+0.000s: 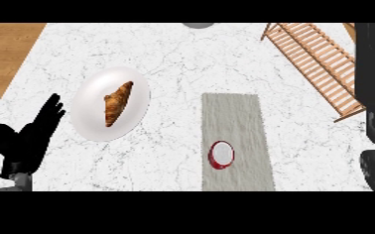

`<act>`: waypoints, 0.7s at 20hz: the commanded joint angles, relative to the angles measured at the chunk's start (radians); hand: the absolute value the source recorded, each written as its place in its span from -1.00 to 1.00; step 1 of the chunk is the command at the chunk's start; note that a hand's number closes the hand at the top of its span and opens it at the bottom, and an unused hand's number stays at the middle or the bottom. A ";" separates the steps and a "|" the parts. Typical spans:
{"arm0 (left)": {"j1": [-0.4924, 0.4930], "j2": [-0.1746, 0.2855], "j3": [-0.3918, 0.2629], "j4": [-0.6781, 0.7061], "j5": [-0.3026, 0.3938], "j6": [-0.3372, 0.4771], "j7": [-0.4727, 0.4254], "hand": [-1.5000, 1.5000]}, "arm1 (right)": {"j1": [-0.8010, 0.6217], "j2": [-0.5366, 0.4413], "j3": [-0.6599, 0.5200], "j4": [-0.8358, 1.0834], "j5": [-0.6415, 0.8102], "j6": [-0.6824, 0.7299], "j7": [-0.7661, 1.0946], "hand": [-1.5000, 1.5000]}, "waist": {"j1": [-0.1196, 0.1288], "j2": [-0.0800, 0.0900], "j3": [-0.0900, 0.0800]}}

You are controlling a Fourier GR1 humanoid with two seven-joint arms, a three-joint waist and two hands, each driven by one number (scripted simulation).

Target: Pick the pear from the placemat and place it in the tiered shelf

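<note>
Left hand (31, 138), at 8 o'clock by the near edge, rested with fingers straight and grasped nothing. Right hand (367, 164) showed only as a dark shape at the 4 o'clock edge; whether it was released or clenched could not be told. The pear (221, 154), a small red-rimmed, pale-centred form, lay untouched at 5 o'clock on the near half of the grey placemat (233, 114). Its outline was almost round, so it probably stood on end with its long axis toward the viewer; which end was up could not be told. Plate (92, 121) with croissant (117, 103) lay at 9 o'clock on the counter (183, 59). The wooden tiered shelf (316, 62) stood at 2 o'clock, well apart from the pear. Judged stage: grasp, carry and placing all remained.
</note>
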 commanded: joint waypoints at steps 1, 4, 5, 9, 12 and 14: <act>-0.044 -0.010 0.008 0.060 -0.012 0.003 -0.008 0.00 | -0.007 -0.063 -0.048 0.057 0.007 0.042 0.045 1.00 | -0.004 0.002 0.000; 0.009 -0.035 -0.013 -0.033 -0.029 0.025 0.006 0.00 | 0.031 -0.051 -0.069 0.069 0.007 -0.026 0.046 1.00 | 0.004 0.000 0.001; -0.005 0.012 0.016 -0.007 -0.001 -0.030 0.014 0.00 | 0.091 -0.050 -0.086 0.085 -0.006 -0.102 0.006 1.00 | 0.004 0.002 0.001; 0.032 0.000 0.026 -0.016 -0.007 -0.032 -0.012 0.00 | 0.097 -0.078 -0.136 0.088 -0.035 -0.150 -0.015 1.00 | 0.004 0.002 0.001; -0.060 -0.023 0.014 -0.017 -0.023 0.014 0.064 0.00 | 0.108 -0.097 -0.164 0.164 -0.042 -0.194 -0.031 1.00 | 0.003 0.003 0.001; -0.018 -0.025 0.017 -0.003 -0.035 -0.003 0.018 0.00 | 0.083 -0.141 -0.174 0.214 -0.055 -0.161 -0.050 1.00 | 0.007 0.003 0.001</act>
